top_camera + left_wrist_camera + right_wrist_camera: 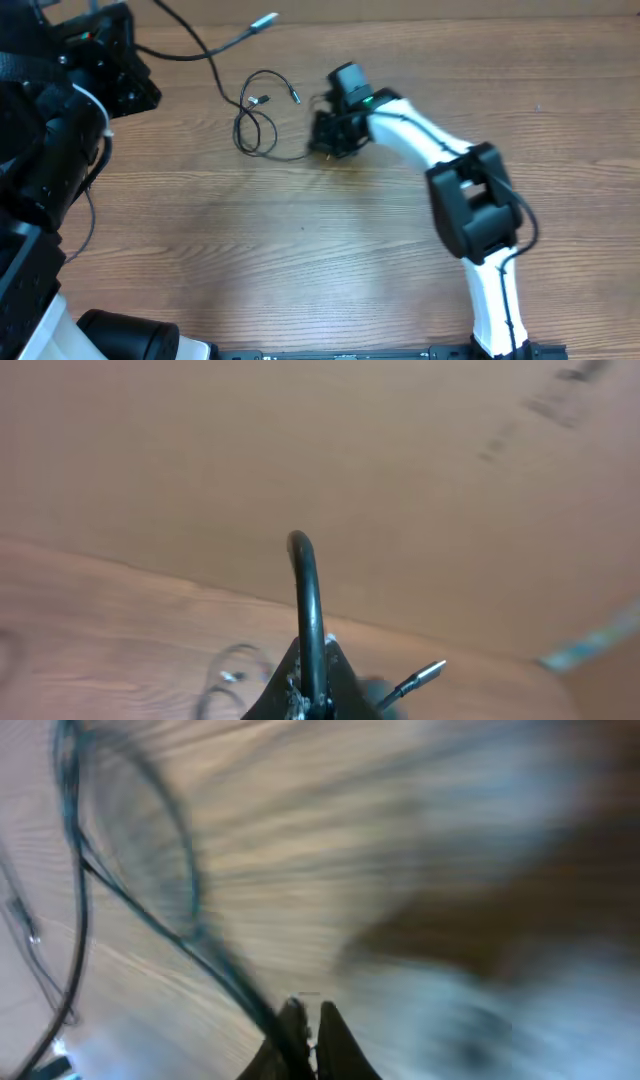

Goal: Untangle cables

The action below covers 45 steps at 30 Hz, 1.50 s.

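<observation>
First, counter (300, 260): a big brown wood top. Both arms reach over it, and some cables lie on it.
Left arm (55, 120): big and black. It fills the top left corner in the view from above.
Right arm (470, 210): white and black. It comes up from the bottom right and bends over to the middle of the counter.
Left gripper (310, 695): its own camera shows it clenched on the held cable.
Right gripper (333, 135): down low, just right of the loops. Its own camera is very blurry. Its fingers (335, 1040) sit close together and a thin cable runs right into them, so it looks clenched on the looped cable.
Looped cable (255, 125): thin and black. It lies on the counter in a couple of round loops, between the two arms. One end runs along the counter to the right gripper.
Long cable (236, 38): thin and dark. It is up in the air, swings out from the left arm's side and ends in the silver plug.
Held cable (305, 600): black. It stands up from between the left gripper's fingers and bends over at the top like a hook. I cannot tell if it is the same one as the long cable.
Silver plug (266, 19): shiny and small, high over the counter, well apart from the loops.
Small plugs (262, 100): two tiny ends at the top of the loops, one inside and one just to the right.
</observation>
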Each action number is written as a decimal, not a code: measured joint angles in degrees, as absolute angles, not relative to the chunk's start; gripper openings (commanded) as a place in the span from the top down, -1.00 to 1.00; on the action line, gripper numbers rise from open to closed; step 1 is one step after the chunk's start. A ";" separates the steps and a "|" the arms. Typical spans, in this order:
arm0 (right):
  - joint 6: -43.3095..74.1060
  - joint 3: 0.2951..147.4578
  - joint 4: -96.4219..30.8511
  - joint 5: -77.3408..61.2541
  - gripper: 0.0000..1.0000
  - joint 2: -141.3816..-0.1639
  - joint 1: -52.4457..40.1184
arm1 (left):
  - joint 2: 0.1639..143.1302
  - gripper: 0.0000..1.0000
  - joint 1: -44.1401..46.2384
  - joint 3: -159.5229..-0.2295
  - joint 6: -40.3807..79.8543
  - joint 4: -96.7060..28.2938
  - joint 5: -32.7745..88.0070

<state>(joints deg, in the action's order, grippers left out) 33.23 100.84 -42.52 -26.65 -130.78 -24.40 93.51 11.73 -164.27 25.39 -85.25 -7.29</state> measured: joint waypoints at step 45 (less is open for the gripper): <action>20.75 104.95 -66.92 -19.49 0.92 -98.32 2.15 | 114.30 0.91 -10.07 -159.02 14.15 -96.60 13.02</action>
